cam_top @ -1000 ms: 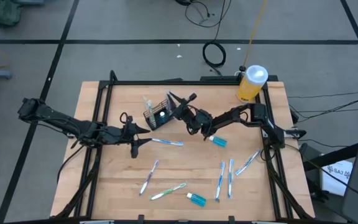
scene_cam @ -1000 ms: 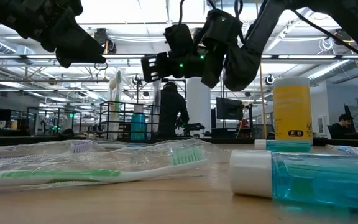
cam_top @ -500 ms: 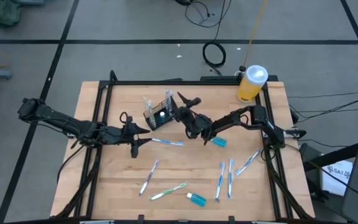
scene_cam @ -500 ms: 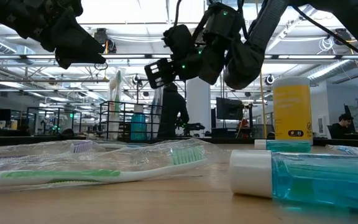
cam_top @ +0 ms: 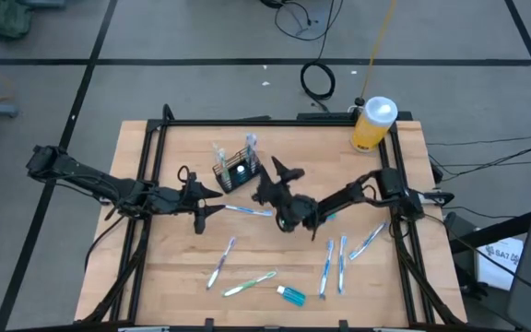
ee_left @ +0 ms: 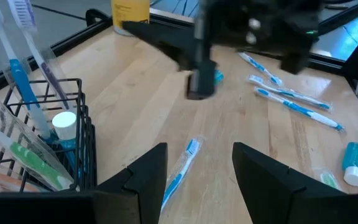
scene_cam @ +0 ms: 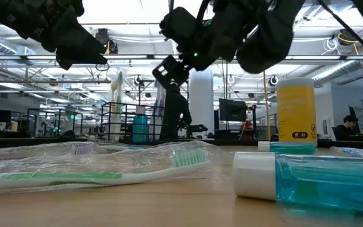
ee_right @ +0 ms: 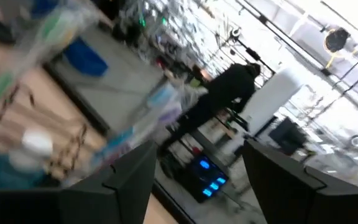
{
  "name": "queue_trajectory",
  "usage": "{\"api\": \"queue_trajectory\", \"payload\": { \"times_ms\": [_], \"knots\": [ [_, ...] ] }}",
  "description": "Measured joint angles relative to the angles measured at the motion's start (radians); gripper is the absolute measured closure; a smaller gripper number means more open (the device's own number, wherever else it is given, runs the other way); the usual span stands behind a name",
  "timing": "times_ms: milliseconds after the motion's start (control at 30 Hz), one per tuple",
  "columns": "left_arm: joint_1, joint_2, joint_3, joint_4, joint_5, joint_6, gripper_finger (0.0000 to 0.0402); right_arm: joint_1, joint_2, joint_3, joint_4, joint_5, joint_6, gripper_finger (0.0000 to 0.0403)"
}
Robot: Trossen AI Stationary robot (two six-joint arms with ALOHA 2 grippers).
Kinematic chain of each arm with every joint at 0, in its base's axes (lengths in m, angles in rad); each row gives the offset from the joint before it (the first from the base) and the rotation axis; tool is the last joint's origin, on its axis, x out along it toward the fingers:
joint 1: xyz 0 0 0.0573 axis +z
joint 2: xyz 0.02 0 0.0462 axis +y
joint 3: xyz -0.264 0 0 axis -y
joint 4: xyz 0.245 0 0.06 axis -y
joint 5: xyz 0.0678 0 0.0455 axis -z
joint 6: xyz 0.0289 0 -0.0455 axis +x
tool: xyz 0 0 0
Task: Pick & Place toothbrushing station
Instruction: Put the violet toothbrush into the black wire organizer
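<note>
Two hands show from above. The caddy [cam_top: 236, 171] stands upright near the back of the surface [cam_top: 275, 277], with brushes sticking up out of it. The right hand [cam_top: 272, 180] hangs just beside it, fingers spread wide and holding nothing. The left hand [cam_top: 208, 199] waits close by on the other side, over a wrapped brush [cam_top: 249, 211].

From low down, the caddy [scene_cam: 128, 122] is far off and looks like thin black wire. The right hand [scene_cam: 169, 68] floats above it.

The left wrist view shows the caddy [ee_left: 55, 146] close up. It is open wire mesh, so I think it is light and stiff, but it may tip or slide if pushed, and the loose brushes could fall out. The top wire rim looks like the best place to pinch. The left hand [ee_left: 194, 171] has its fingers apart and empty.

The right wrist view is smeared. Some of the caddy [ee_right: 17, 124] shows, and the right hand [ee_right: 194, 180] is wide and empty.
</note>
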Motion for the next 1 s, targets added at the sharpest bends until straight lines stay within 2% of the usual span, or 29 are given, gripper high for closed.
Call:
{"api": "queue_trajectory", "payload": {
  "times_ms": [167, 367, 600, 800, 933, 1000],
  "knots": [
    [-0.002, 0.0, 0.0, 0.0, 0.01, -0.015, 0.0213, 0.077, -0.003, 0.0, -0.063, 0.108, -0.034, 0.0174],
    [-0.003, 0.0, 0.0, 0.0, 0.026, -0.05, 0.0213, 0.133, -0.004, 0.0, -0.135, 0.108, 0.009, 0.0178],
    [-0.002, 0.0, 0.0, 0.0, 0.026, -0.096, 0.0213, 0.137, -0.003, 0.0, -0.199, 0.101, 0.033, 0.0179],
    [-0.002, 0.0, 0.0, 0.014, 0.02, -0.1, 0.0213, 0.103, -0.003, 0.001, -0.296, 0.006, 0.076, 0.0179],
    [-0.002, 0.0, 0.0, 0.014, 0.019, -0.097, 0.0213, 0.079, -0.003, 0.001, -0.39, -0.116, 0.254, 0.0179],
    [-0.002, 0.0, 0.0, 0.014, 0.017, -0.096, 0.0213, 0.074, -0.003, 0.001, -0.438, -0.215, 0.369, 0.0179]
  ]
}}
